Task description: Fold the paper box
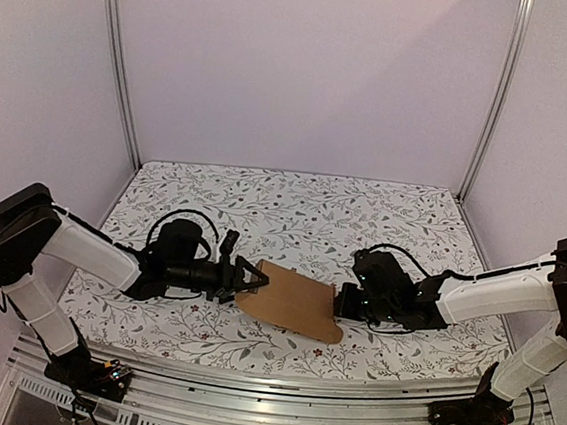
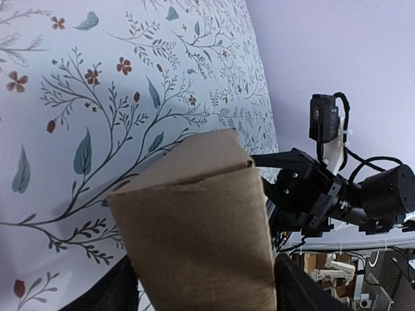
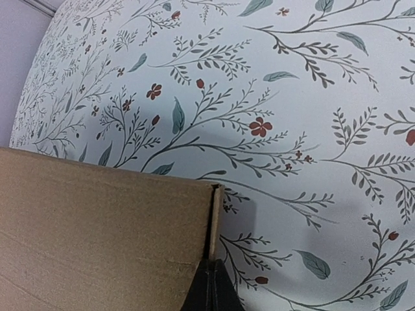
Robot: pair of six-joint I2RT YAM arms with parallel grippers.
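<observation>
Now, your left gripper (image 1: 247, 277) has its fingers (image 2: 120, 291) spread wide, one on each side of the paper box (image 1: 295, 302), closing on its left end. The brown box sits partly folded over the floral tabletop (image 1: 293, 214), between both arms. Your right gripper (image 1: 340, 303) is pinched nearly closed on the box's right edge.

Light was even, soft and faintly pink. Dim shadows lay on the table (image 1: 294, 209) beneath the box (image 1: 295, 302). Top view bowed at its edges.
</observation>
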